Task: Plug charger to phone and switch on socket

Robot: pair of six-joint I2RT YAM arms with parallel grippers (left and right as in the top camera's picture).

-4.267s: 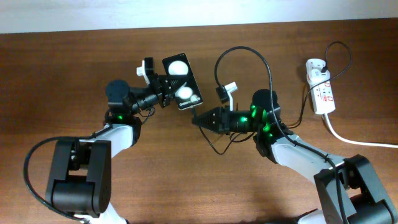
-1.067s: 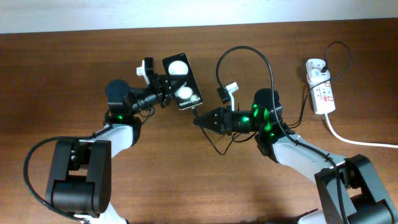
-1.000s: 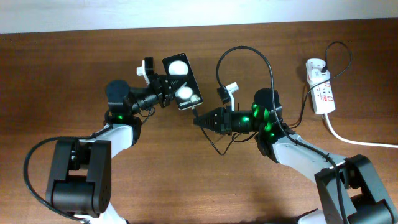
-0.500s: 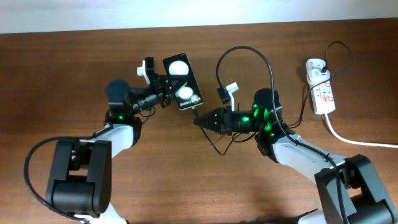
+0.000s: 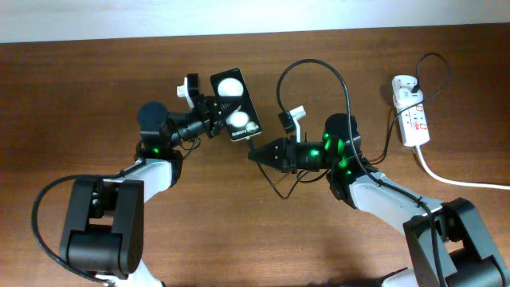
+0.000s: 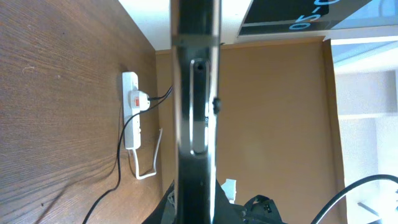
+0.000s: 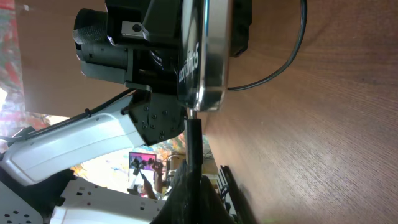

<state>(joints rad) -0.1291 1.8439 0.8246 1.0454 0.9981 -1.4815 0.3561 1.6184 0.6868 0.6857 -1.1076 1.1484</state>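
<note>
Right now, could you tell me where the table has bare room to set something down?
Bare wood: the table's far left, beyond the left tool, and the front middle between the left arm and right arm. Crowded: the centre, where phone, charger and right tool meet, and the right edge by the socket and its white cord.

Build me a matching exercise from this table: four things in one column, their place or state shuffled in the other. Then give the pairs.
Things:
1. phone
2. charger
3. socket
4. white cord

Places or states:
A. lies flat near the right end of the table
B. runs off the right side of the overhead view
C. clamped by its edge in the left gripper
D. its tip pinched in the right gripper, at the phone's lower end

Pairs: 1-C, 2-D, 3-A, 4-B.
</note>
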